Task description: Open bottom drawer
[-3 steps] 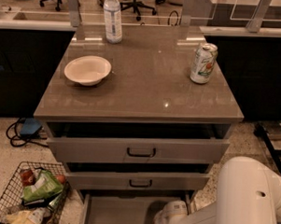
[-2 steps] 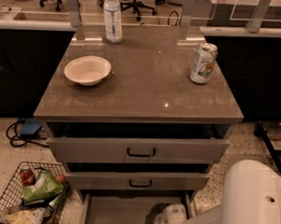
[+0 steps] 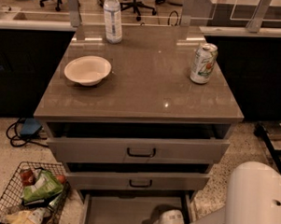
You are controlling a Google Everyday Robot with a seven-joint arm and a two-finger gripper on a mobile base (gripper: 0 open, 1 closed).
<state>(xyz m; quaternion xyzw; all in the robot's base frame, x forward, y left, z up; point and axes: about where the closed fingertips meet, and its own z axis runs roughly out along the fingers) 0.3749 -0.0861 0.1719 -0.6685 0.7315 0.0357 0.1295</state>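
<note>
The grey cabinet [image 3: 141, 104] has three drawers. The bottom drawer [image 3: 122, 211] is pulled out toward me, and its grey interior shows at the lower edge of the view. Its front and handle are cut off by the frame. The middle drawer [image 3: 140, 181] and the top drawer [image 3: 141, 151] stand slightly ajar, each with a black bar handle. My gripper [image 3: 169, 220] is low in the view, over the right part of the open bottom drawer. The white arm shell [image 3: 255, 203] fills the lower right corner.
On the cabinet top are a white bowl [image 3: 87, 69], a water bottle [image 3: 112, 17] and a drink can [image 3: 203, 63]. A wire basket [image 3: 27, 197] with snack bags sits on the floor at the lower left. A cable [image 3: 23, 129] lies on the floor at the left.
The white arm shell has shifted slightly to the right and down. The gripper and the bottom drawer stay almost where they were.
</note>
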